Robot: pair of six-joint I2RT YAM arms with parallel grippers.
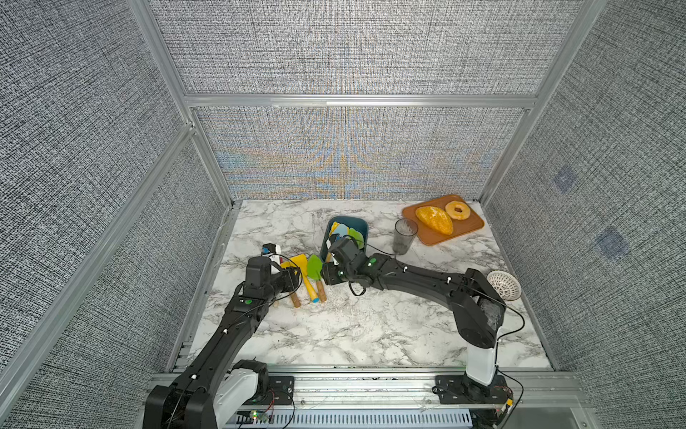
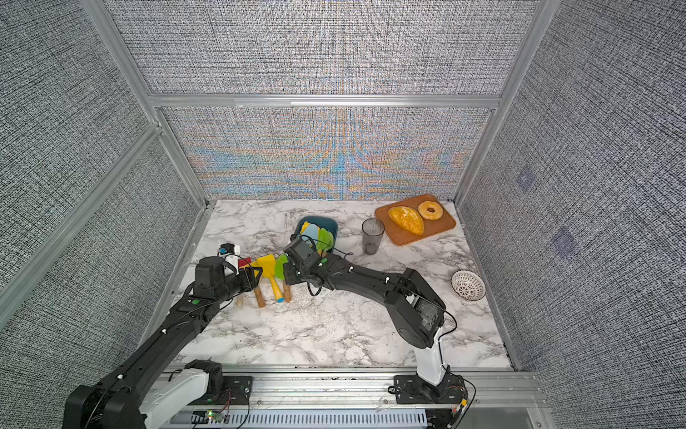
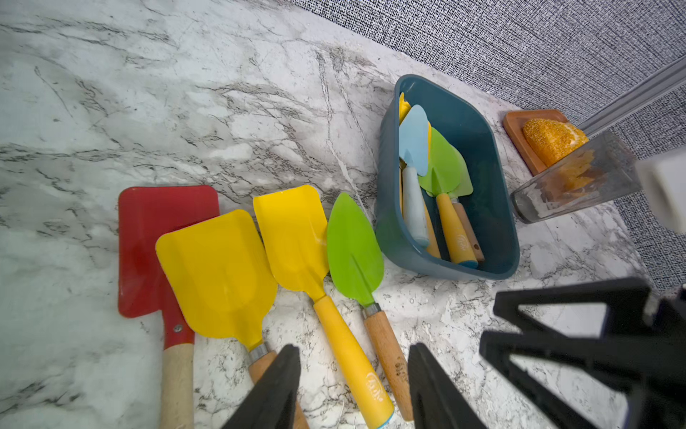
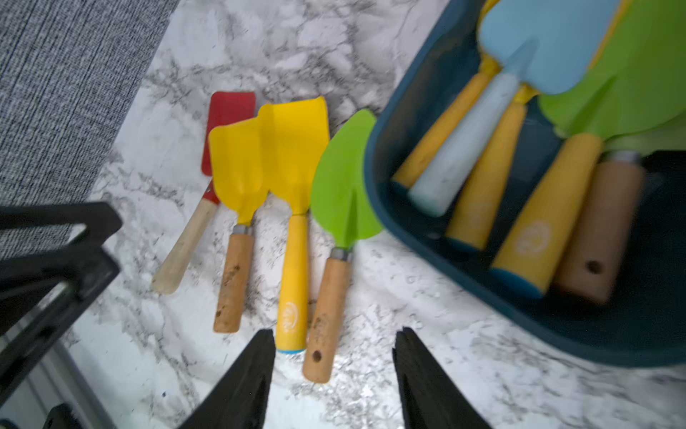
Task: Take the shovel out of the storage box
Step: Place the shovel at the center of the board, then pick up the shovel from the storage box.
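Storage box (image 3: 490, 223) on your marble surface (image 1: 334, 334) holds a blue shovel (image 3: 414, 137) among others; a row of shovels (image 3: 293, 237) lies just beside it. Your left pincer (image 3: 354, 347) and right pincer (image 4: 334, 330) gape empty, grey woven walls (image 1: 352, 48) around.

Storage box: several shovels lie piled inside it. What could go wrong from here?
The light blue shovel overlaps the green shovels in the storage box; lifting one may drag the others along. The glass stands near the box, so the right arm could tip it when reaching in.
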